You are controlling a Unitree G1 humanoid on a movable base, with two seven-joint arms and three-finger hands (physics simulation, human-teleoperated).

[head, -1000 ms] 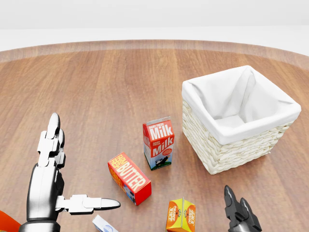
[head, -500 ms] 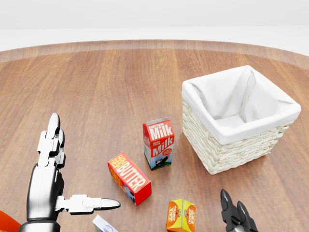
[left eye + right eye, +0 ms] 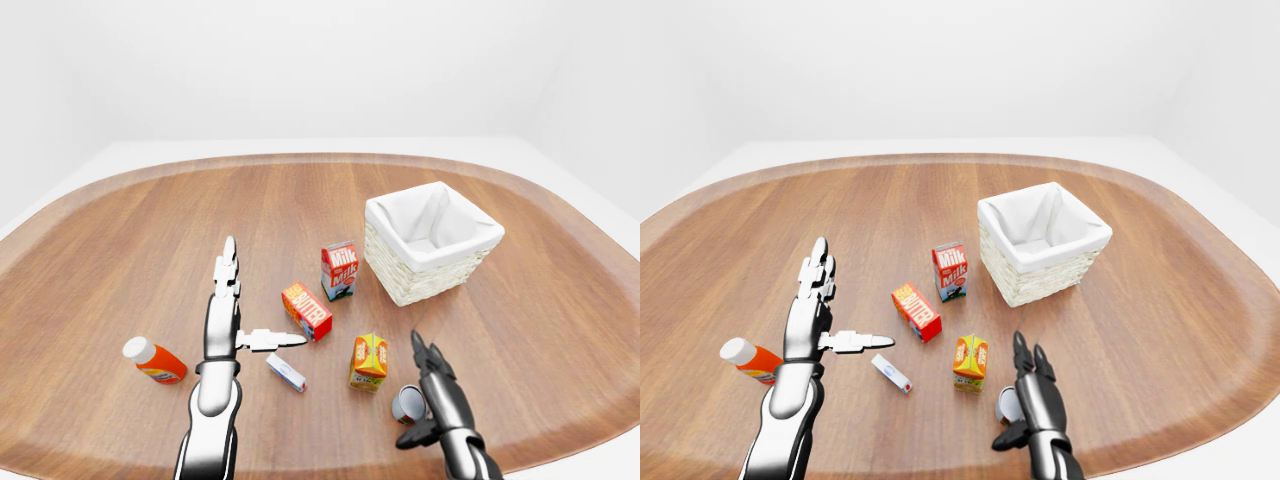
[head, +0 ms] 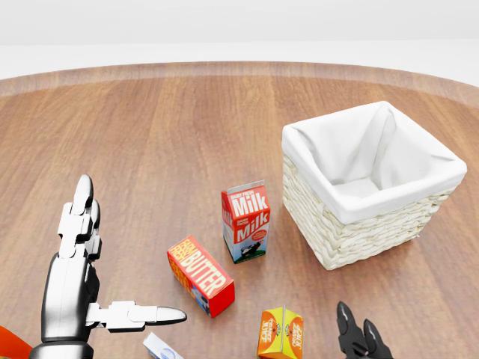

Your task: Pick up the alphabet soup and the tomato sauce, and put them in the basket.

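Metal can [image 3: 407, 403]: rigid, smooth, likely slippery; grasp around its side. Right hand [image 3: 437, 392] spread beside it; left hand [image 3: 224, 322] spread, empty.

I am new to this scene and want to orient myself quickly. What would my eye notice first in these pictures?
First comes the white-lined wicker basket, right of centre on the wooden table in the left-eye view. Next is the robot's silver left hand, open with fingers spread, at lower left. Small groceries cluster between them: a milk carton, a butter box and an orange carton, with the dark right hand beside an upright can.
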